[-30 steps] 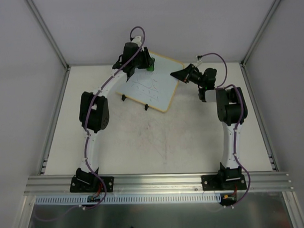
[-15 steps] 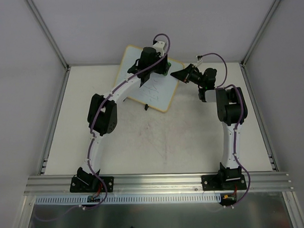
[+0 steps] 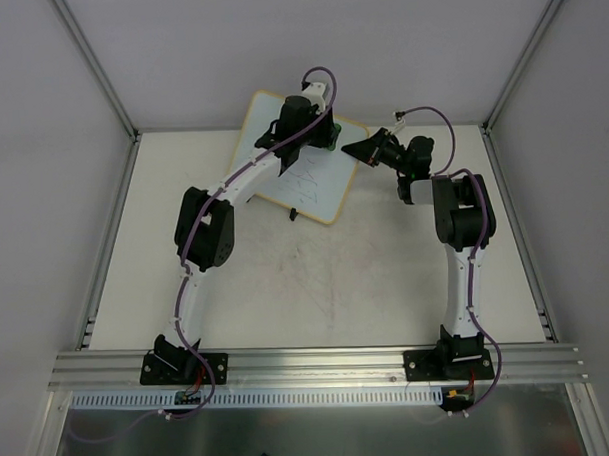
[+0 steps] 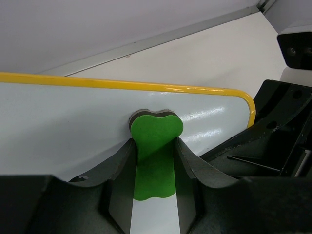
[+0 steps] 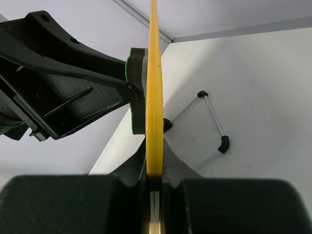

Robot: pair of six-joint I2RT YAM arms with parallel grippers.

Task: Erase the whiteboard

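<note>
**Top external view: board tipped up, eraser at its far right corner**

A second ago the small square whiteboard [image 3: 318, 195] with rounded corners and a thin yellow frame stood where it is now, and the left gripper [image 3: 321, 135] sat near the middle of its far edge. Now the board's far edge stands unmoved against the grey back wall [image 3: 378, 45], and that gripper has crossed to the far right corner. Nothing has visibly shifted in the last half second.

Nearest the camera, both arm bases are bolted to a ribbed aluminium rail [image 3: 319, 363]. Beyond it lies the matt white table [image 3: 317, 288], faintly scuffed. The left arm stretches long, elbow bent out left, forearm slanting over the board's glossy face, where thin scribbles show beside it. The right arm rises straight to its elbow, then folds its wrist back leftwards.

The right gripper [image 3: 360, 149] is clenched on the whiteboard's right edge; its wrist camera shows the yellow frame edge-on, pinched between both fingers, with a white wire stand [image 5: 210, 127] tipped in black clips behind. The left gripper is clamped on a green, waisted foam eraser [image 4: 155, 161] with a dark backing layer. That dark layer presses flat against the board just below the frame's rounded corner, close beside the right gripper.
</note>
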